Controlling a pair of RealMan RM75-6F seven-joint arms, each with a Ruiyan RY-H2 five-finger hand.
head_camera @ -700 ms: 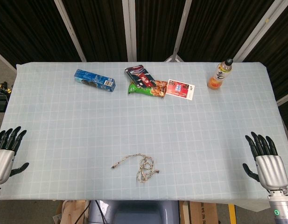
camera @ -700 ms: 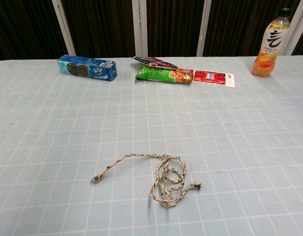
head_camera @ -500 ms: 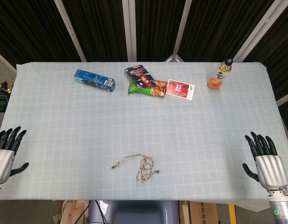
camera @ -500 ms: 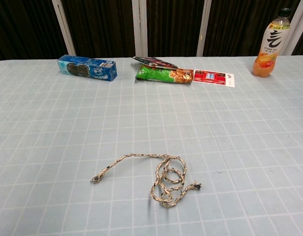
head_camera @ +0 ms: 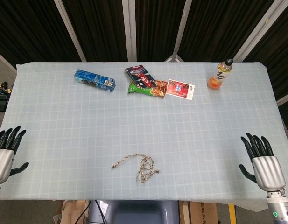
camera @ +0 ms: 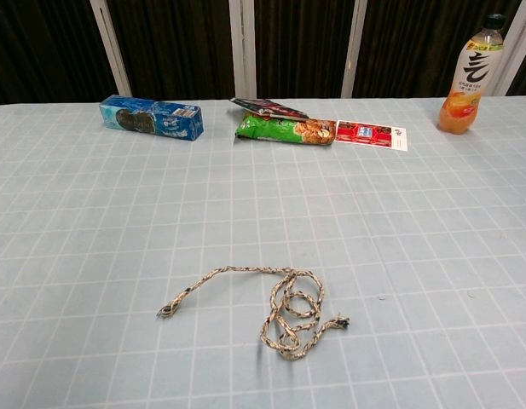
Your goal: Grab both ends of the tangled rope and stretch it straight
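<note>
- A thin speckled rope (camera: pixel 263 305) is seen tangled in loops, one end trailing left.
- It lies between the left hand (head_camera: pixel 4 155) and right hand (head_camera: pixel 261 163), both empty, fingers spread.

Table (head_camera: pixel 64 121): wide rectangular top, covered edge to edge by a pale blue cloth printed with a white grid; cloth hangs slightly over the near edge.

Backdrop: black pleated curtains (head_camera: pixel 97 28) along the whole far side, crossed by pale upright and slanted frame bars (head_camera: pixel 129 28).

Floor: grey strip (head_camera: pixel 1 74) visible past the table's left end.

Beneath near edge: brown cardboard boxes (head_camera: pixel 73 212) and a grey moulded base (head_camera: pixel 144 212).

Light: even, overhead, soft shadows only.
</note>
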